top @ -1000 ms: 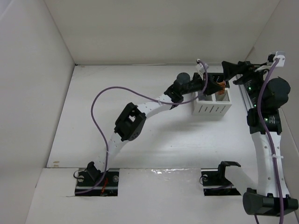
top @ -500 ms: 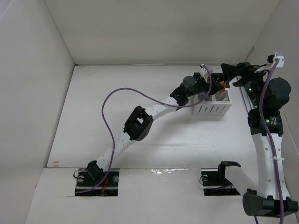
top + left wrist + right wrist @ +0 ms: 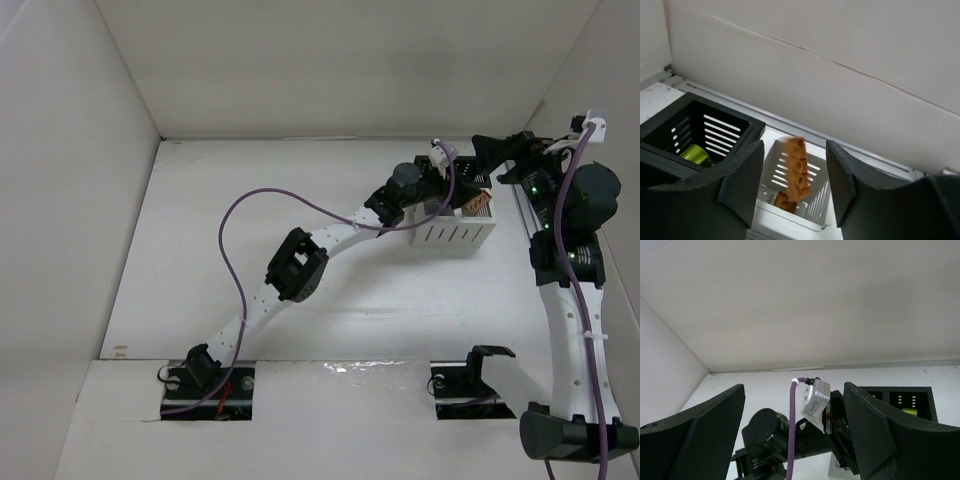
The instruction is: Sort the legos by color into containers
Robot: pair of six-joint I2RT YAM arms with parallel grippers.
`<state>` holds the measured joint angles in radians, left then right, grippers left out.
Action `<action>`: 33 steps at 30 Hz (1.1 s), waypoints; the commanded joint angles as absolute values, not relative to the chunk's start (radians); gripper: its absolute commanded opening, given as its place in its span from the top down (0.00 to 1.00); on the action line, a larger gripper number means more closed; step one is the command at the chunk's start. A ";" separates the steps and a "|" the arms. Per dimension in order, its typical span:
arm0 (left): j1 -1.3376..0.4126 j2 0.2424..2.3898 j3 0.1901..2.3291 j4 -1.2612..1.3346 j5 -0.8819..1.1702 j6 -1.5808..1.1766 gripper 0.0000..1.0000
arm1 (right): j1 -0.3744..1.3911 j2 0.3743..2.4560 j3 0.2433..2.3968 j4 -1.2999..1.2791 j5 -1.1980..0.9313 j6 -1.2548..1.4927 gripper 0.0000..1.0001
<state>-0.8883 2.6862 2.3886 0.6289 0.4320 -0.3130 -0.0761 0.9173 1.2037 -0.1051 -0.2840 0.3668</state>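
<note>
The orange brick stack (image 3: 797,162) is blurred in mid-air between my left fingers (image 3: 742,185) and touches neither. It is over the white bin (image 3: 817,202), where another orange piece (image 3: 782,202) lies. My left fingers are parted. My right fingers (image 3: 695,435) are spread wide and hold nothing. A lime brick (image 3: 694,155) sits in the black bin (image 3: 710,127) beside it.

Judgement: the stack is light, stiff, slick plastic, and its joints may snap. It is best pinched across the flat sides, mid-stack.

Against a second ago, my left arm (image 3: 300,265) reaches further over the white bin, and its fingers, then pressed together, stand apart.
</note>
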 commanded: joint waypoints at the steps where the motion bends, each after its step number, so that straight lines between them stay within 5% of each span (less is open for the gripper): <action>1: -0.888 2.668 2.437 0.666 0.451 -0.305 0.49 | -0.069 0.919 1.246 -0.074 -0.268 0.379 0.16; 16: -0.741 2.412 2.334 0.592 0.347 -0.310 0.43 | -0.045 0.988 1.196 0.126 -0.305 0.476 0.14; 18: -0.646 2.280 2.252 0.505 0.359 -0.331 0.16 | -0.009 1.043 1.218 0.161 -0.295 0.466 0.14; 19: -0.646 2.280 2.252 0.505 0.359 -0.331 0.16 | 0.004 1.043 1.227 0.161 -0.295 0.466 0.14; 21: -0.580 2.188 2.209 0.349 0.347 -0.269 0.00 | 0.035 1.118 1.255 0.161 -0.295 0.440 0.14; 26: -0.442 2.014 2.131 0.023 0.315 -0.134 0.00 | 0.133 1.284 1.357 0.143 -0.344 0.377 0.14; 33: -0.232 1.731 1.644 -0.110 0.361 -0.074 0.00 | 0.238 1.521 1.422 0.086 -0.396 0.282 0.16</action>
<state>-0.2569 1.7870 1.8217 0.0162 0.3359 -0.1329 0.1932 1.4792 1.3720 0.0837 -0.3565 0.3454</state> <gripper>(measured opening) 0.997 0.847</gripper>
